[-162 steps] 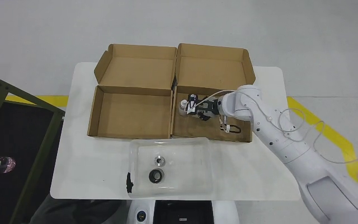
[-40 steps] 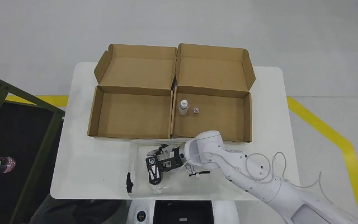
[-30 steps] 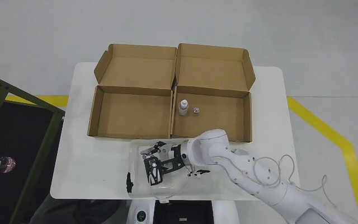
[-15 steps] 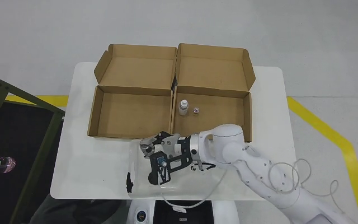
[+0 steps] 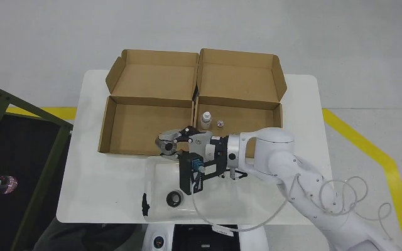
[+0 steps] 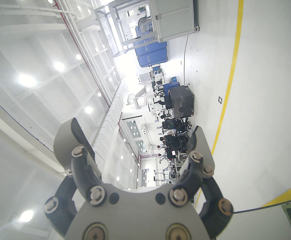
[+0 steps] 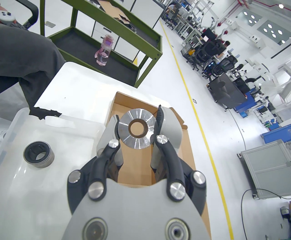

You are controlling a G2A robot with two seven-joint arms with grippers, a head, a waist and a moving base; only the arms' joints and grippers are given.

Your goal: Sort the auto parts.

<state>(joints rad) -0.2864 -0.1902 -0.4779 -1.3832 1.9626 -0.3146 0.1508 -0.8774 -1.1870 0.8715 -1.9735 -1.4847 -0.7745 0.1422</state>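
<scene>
- It was a large industrial robotics lab or factory hall, with a high white ceiling and rows of round ceiling lights (image 6: 26, 79)
- A yellow floor line (image 7: 192, 102) ran across the pale, glossy floor
- Desks with office chairs and monitors (image 7: 211, 56) stood in long rows
- Blue machine cabinets (image 6: 151, 53) and a metal-framed enclosure (image 6: 172, 20) stood farther off
- A green metal cart (image 7: 146, 68) stood beside a white table (image 5: 295, 94) carrying open cardboard boxes (image 5: 147, 128)
</scene>
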